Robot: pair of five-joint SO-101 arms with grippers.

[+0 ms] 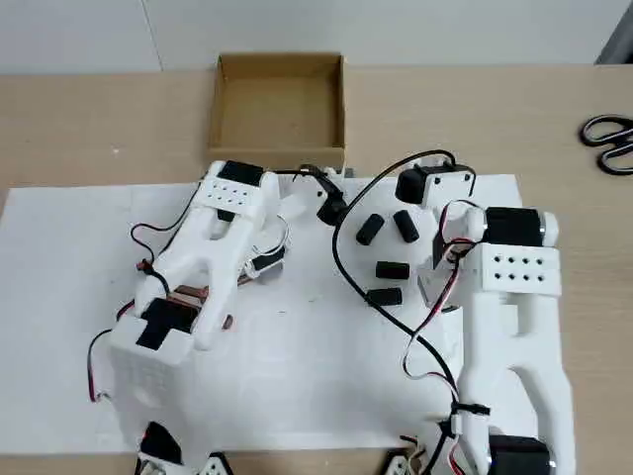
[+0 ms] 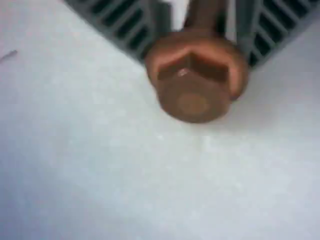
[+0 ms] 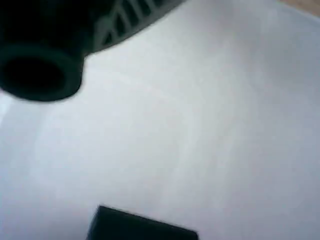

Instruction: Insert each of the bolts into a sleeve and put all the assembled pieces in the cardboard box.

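A copper bolt [image 2: 195, 80] sits between the ribbed fingers [image 2: 105, 20] of my left gripper [image 2: 200, 15], its hex head facing the camera, just above the white sheet. In the high view, copper bolts [image 1: 188, 293] show under the left arm [image 1: 223, 237]. My right gripper [image 3: 75, 30] holds a black sleeve [image 3: 40, 72] with its hollow end in sight; another sleeve [image 3: 140, 227] lies on the sheet below it. Several loose black sleeves [image 1: 392, 269] lie between the arms. The cardboard box [image 1: 280, 104] stands empty at the back.
A white sheet [image 1: 297, 376] covers the table in front of the box. Black cables [image 1: 341, 257] loop past the sleeves. Scissors [image 1: 611, 141] lie at the far right edge. The right arm [image 1: 509, 297] stands right of the sleeves.
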